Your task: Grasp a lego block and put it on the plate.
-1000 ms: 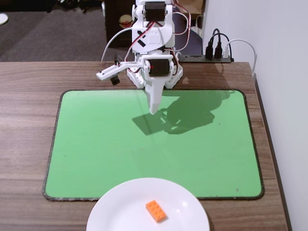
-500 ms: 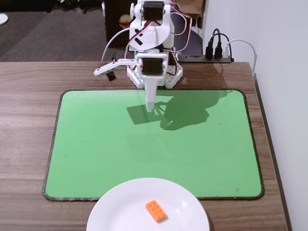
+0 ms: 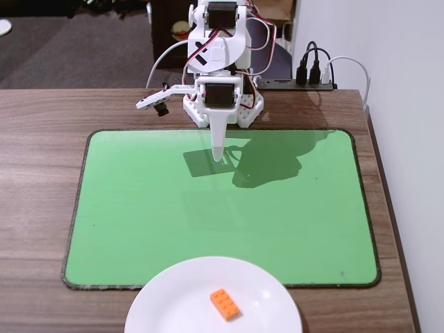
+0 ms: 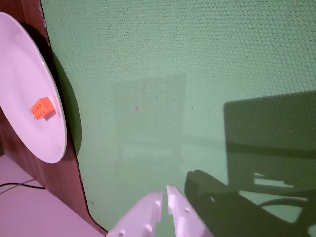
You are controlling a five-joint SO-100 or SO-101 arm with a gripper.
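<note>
On the plate [image 3: 173,298] at the near bench edge lies the orange lego block [image 3: 225,304]; the gripper [image 4: 165,197], empty with fingers clenched, is held still near its base; the placing looks finished.

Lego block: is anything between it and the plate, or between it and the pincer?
Nothing. The lego block already lies on the plate. Only bare green mat separates it from the pincer, which hangs empty and shut near the arm's base.
</note>
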